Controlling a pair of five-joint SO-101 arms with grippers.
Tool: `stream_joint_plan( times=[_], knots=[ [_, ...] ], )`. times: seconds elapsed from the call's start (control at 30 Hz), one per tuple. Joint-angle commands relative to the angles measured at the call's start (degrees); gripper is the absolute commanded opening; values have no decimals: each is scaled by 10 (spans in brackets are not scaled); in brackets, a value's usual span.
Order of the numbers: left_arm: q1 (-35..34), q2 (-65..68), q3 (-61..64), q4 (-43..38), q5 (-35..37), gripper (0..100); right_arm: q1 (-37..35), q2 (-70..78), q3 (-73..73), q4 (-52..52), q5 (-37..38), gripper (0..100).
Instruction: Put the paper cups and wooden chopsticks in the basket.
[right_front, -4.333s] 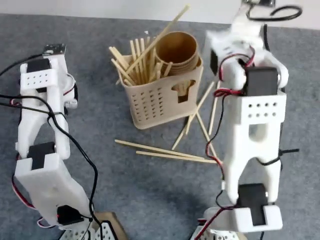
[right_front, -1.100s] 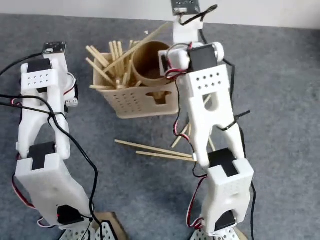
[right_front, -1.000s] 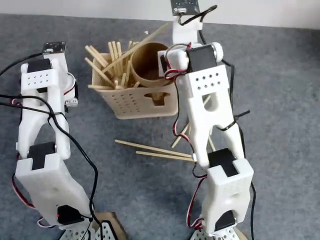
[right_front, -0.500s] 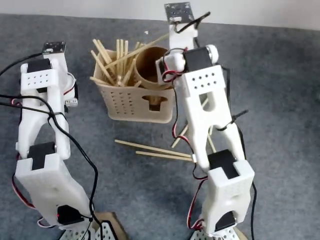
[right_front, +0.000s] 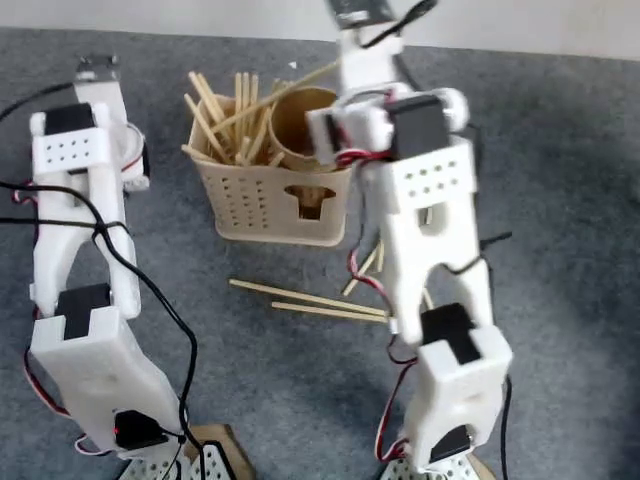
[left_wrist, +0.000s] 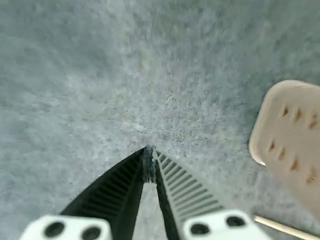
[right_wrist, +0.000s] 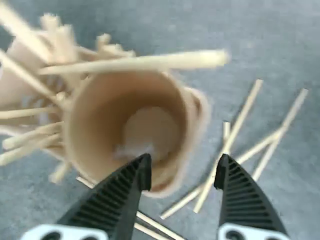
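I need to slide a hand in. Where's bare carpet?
Bare carpet: right of the right arm, and the strip between the left arm and the basket. Crowded: loose chopsticks in front of the basket, by the right arm.

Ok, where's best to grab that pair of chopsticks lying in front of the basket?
Probably near the middle of the chopsticks, from straight above, jaws closing across them: they lie flat and almost parallel on the carpet, clear of the basket.

a grey, felt-like covering (right_front: 250, 400) spreads across the whole table top, a pale strip (right_front: 200, 15) runs along its far edge, and the corner of a brown board (right_front: 228, 445) lies at its near edge.
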Motion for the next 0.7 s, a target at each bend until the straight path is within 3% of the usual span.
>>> stream_joint_plan(
  times=[0.0, 0.13, 0.27, 0.47, 0.67],
  knots=[
    [-1, -21, -131, 90, 2, 28, 42, -76, 53, 26, 8, 211],
    [-2, -23, -266, 158, 1, 28, 47, -162, 149, 26, 40, 211],
    [-9, -83, -268, 158, 1, 28, 61, -274, 262, 25, 57, 211],
    [-7, -271, -139, 157, 1, 28, 111, -416, 445, 22, 112, 211],
    [15, -495, 116, 150, -45, 30, 147, -525, 647, -38, 156, 211]
  ],
)
